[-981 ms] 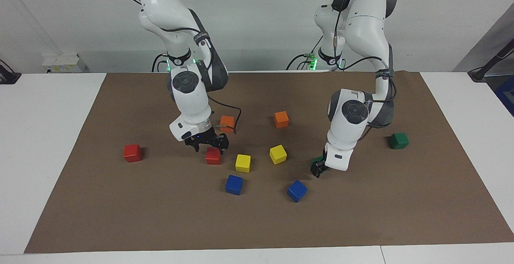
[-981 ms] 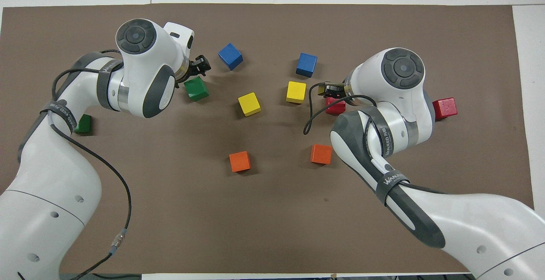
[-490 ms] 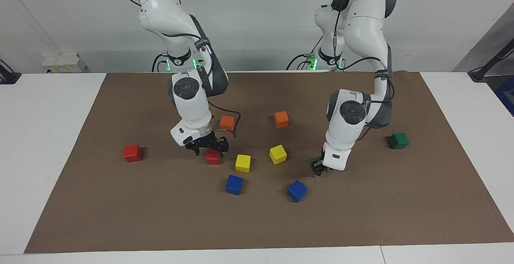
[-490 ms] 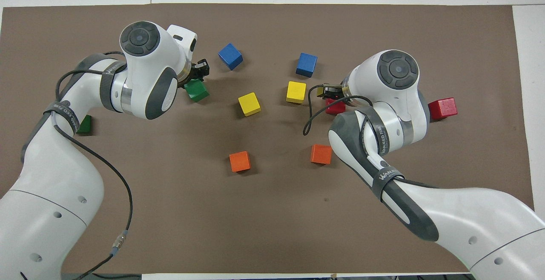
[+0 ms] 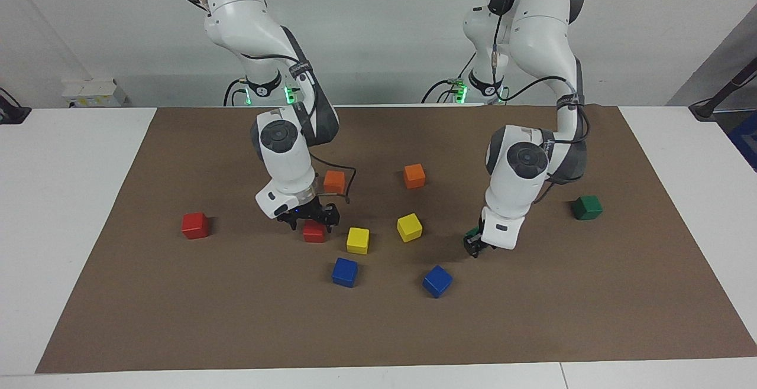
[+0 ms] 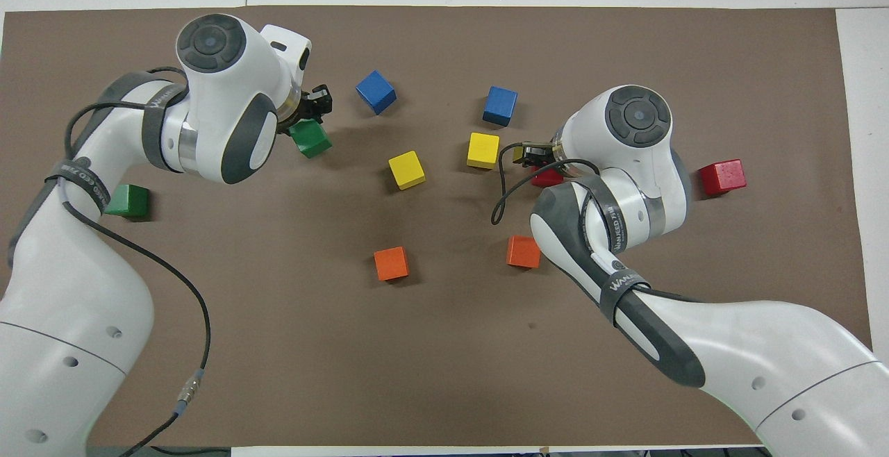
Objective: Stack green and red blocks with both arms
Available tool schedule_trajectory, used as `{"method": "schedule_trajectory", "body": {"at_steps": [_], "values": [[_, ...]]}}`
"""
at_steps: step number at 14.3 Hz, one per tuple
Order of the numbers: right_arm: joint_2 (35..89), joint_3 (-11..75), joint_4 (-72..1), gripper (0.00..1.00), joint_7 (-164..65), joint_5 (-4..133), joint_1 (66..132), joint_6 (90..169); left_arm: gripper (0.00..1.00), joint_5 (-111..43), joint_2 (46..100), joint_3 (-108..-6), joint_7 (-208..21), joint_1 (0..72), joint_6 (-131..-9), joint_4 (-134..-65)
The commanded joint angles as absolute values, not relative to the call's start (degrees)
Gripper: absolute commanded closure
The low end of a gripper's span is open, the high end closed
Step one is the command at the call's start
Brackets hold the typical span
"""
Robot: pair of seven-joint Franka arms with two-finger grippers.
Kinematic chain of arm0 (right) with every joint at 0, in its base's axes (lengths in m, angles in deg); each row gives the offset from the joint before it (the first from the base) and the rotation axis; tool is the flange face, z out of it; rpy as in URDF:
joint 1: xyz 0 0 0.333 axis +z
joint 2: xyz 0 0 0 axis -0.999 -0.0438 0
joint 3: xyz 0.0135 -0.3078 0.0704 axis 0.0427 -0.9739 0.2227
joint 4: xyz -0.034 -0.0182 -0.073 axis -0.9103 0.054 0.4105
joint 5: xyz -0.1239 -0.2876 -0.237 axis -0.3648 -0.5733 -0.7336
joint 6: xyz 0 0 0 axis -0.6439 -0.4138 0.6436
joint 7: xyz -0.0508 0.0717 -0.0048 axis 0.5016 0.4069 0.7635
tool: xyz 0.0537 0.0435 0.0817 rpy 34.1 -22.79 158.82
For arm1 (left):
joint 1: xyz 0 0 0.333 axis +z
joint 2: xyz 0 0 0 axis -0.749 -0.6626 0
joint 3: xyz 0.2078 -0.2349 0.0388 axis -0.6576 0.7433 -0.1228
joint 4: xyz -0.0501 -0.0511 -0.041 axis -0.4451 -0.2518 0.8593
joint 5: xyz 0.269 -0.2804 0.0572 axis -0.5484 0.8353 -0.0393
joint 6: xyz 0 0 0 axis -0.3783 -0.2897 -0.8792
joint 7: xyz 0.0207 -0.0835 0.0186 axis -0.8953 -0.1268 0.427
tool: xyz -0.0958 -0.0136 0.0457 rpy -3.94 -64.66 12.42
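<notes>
My left gripper [image 5: 473, 246] [image 6: 310, 111] is shut on a green block [image 6: 310, 137], which shows only as a green sliver [image 5: 471, 236] in the facing view, just above the brown mat. A second green block [image 5: 587, 207] [image 6: 128, 200] lies toward the left arm's end of the table. My right gripper [image 5: 309, 220] [image 6: 533, 157] hangs open directly over a red block [image 5: 313, 232] [image 6: 546, 178], its fingers spread about the block's top. Another red block [image 5: 195, 225] [image 6: 722, 176] sits toward the right arm's end.
Between the two grippers lie two yellow blocks [image 5: 358, 240] [image 5: 409, 227]. Two blue blocks [image 5: 345, 272] [image 5: 437, 281] lie farther from the robots, two orange blocks [image 5: 334, 181] [image 5: 414, 175] nearer. All rest on the brown mat [image 5: 236, 330].
The left gripper closed on the green block and has raised it a little. The right gripper has sunk lower over the red block, still open.
</notes>
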State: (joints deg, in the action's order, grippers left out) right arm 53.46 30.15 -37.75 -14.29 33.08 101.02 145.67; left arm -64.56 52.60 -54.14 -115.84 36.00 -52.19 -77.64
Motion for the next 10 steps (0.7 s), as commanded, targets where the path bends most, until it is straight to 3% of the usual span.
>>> {"method": "schedule_trajectory", "body": {"at_steps": [1, 6, 7, 10], "values": [[52.96, 30.17, -37.94, 0.01, -15.05, 32.71, 101.11, 146.70, 1.00, -64.60, 58.41, -53.83, -104.50, 41.28, -46.15, -78.93], [52.34, 30.17, -38.29, 0.09, -15.14, 32.71, 101.03, 146.70, 1.00, -63.28, 64.66, -54.01, -76.55, 53.05, -41.12, -82.35], [52.34, 30.17, -38.29, 0.20, -15.40, 32.71, 101.03, 146.61, 1.00, -63.01, 65.10, -54.01, -72.50, 55.34, -41.21, -83.06], [52.34, 30.09, -38.12, 0.96, -15.93, 31.22, 100.41, 145.73, 1.00, -60.65, 67.03, -54.01, -61.06, 62.72, -43.22, -87.44]]}}
